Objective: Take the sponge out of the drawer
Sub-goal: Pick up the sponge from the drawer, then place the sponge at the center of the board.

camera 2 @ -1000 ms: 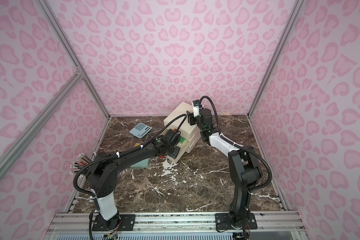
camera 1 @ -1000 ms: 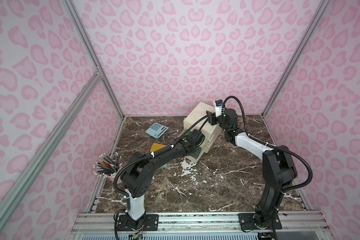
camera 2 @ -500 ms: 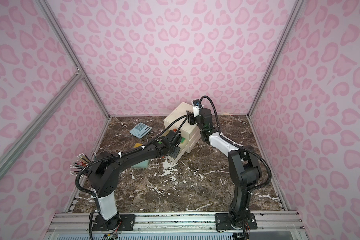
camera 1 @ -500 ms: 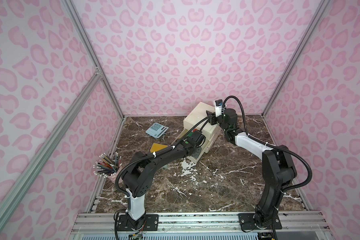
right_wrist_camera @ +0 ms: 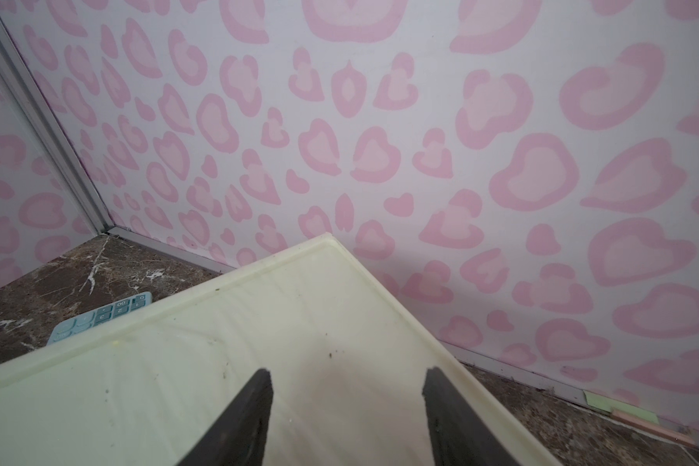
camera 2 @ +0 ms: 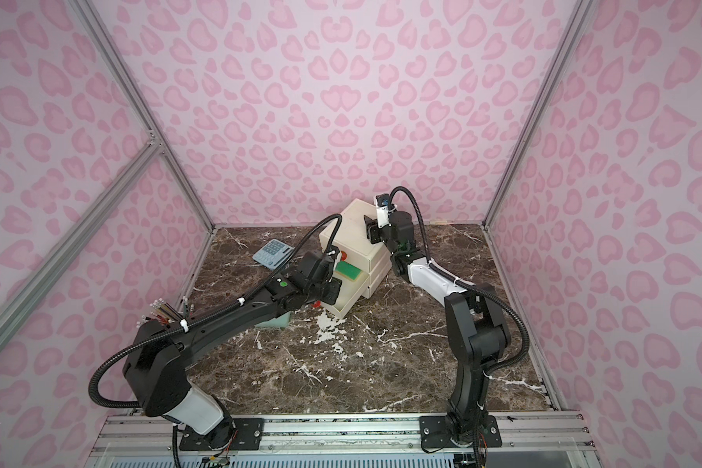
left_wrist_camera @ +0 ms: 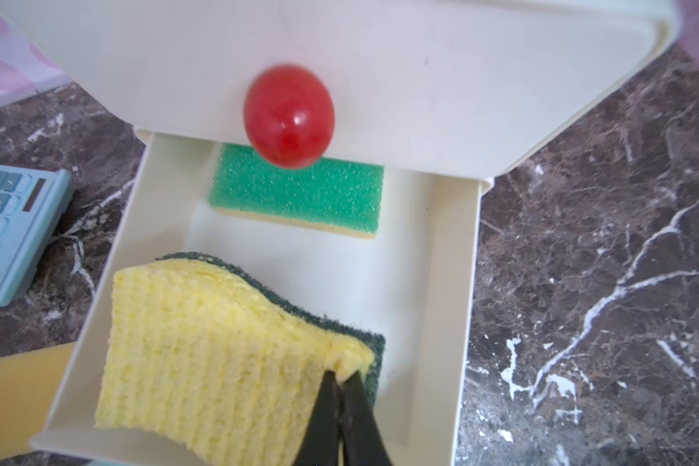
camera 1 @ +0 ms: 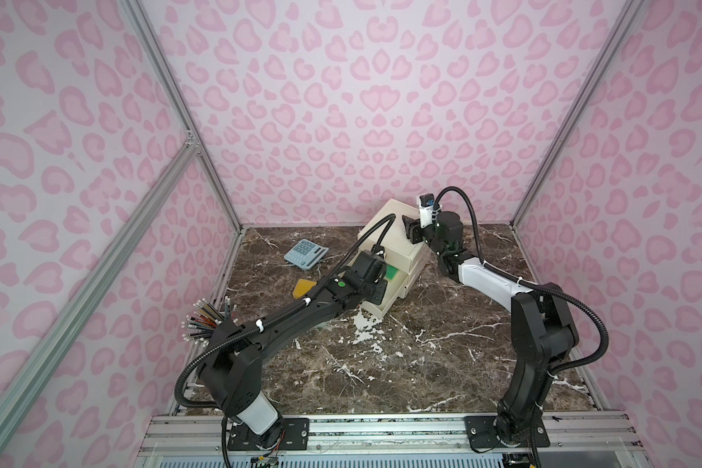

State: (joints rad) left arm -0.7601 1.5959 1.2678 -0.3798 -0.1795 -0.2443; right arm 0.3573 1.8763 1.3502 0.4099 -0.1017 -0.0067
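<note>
Your left gripper (left_wrist_camera: 342,374) was clenched tight on one corner of the yellow sponge (left_wrist_camera: 202,343), the two black fingers nearly meeting and the soft foam crumpled into a fold between them. That sponge was a thick, ribbed, porous slab with a dark green scouring layer along its back edge, its outline wavy where the pinch bent it. It hung above the pulled-out drawer (left_wrist_camera: 452,322), at the end away from the cabinet. The drawer was a smooth, cream plastic tray with straight sides and a flat floor. Further in, half under the cabinet front, a second sponge (left_wrist_camera: 299,189) lay flat: a neat rectangle, coarse green on top, pale yellow beneath. A glossy red round knob (left_wrist_camera: 289,117) stood out from the front panel above it. A pale blue calculator (left_wrist_camera: 9,218) lay beside the drawer on the dark, white-veined marble table (left_wrist_camera: 582,242). Your right gripper (right_wrist_camera: 346,387) was released, its tapered black fingers spread apart over the cabinet's (right_wrist_camera: 178,383) scuffed cream top, grasping nothing.
</note>
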